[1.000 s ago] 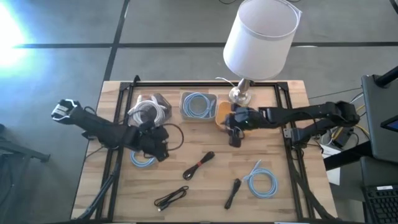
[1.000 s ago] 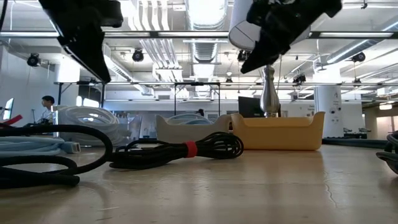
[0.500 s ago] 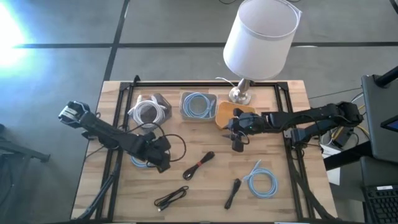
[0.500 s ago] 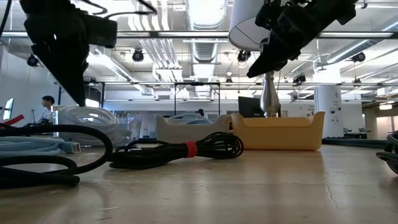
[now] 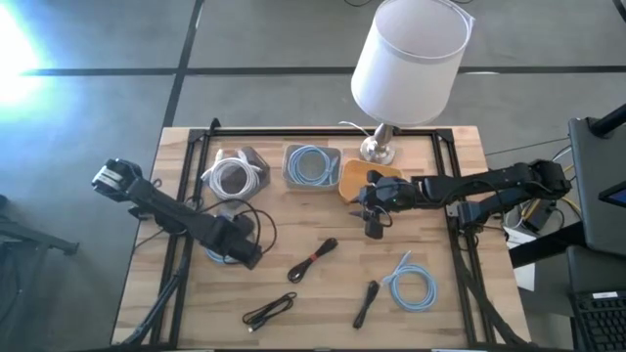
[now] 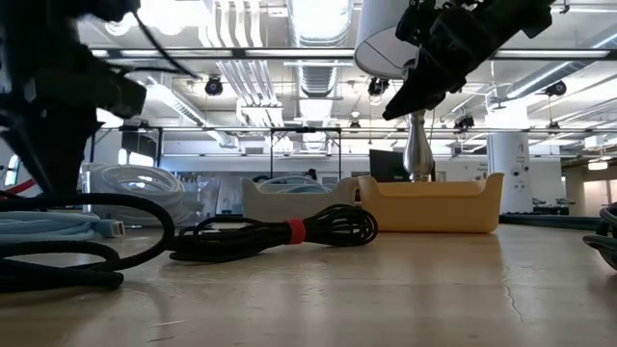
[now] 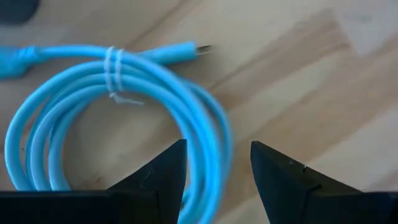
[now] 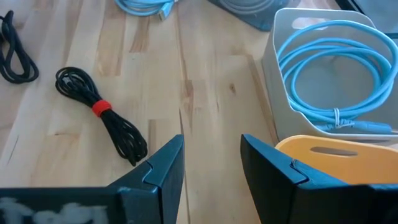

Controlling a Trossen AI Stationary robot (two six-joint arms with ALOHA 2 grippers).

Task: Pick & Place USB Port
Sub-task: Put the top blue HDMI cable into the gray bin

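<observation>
Left gripper (image 7: 216, 180): jaws apart, nothing between them, set low over the blue cable (image 7: 118, 118) at the table's (image 5: 460, 303) left side. One dark finger (image 7: 155, 180) stands at each side of the coil's near edge; contact cannot be confirmed. The coil lies flat, bound by a white tie, its plug end running straight out past the loop. In the high view this gripper (image 5: 243, 244) covers most of that cable (image 5: 217, 256), which lies in front of the clear bin (image 5: 233, 174) holding a white cable.

Right gripper (image 8: 211, 168): jaws apart and empty, held above the table just in front of the yellow bin (image 8: 348, 155). The high view places it (image 5: 373, 217) near the table's middle, the lamp (image 5: 409, 61) behind it. Beside the yellow bin sits the grey bin (image 5: 312, 164) with a second blue coil inside.

Change against the frame one second earlier: the left arm has drawn back and dropped lower onto the cable. The right gripper has shifted slightly forward from the yellow bin, then held for the last half second.
</observation>
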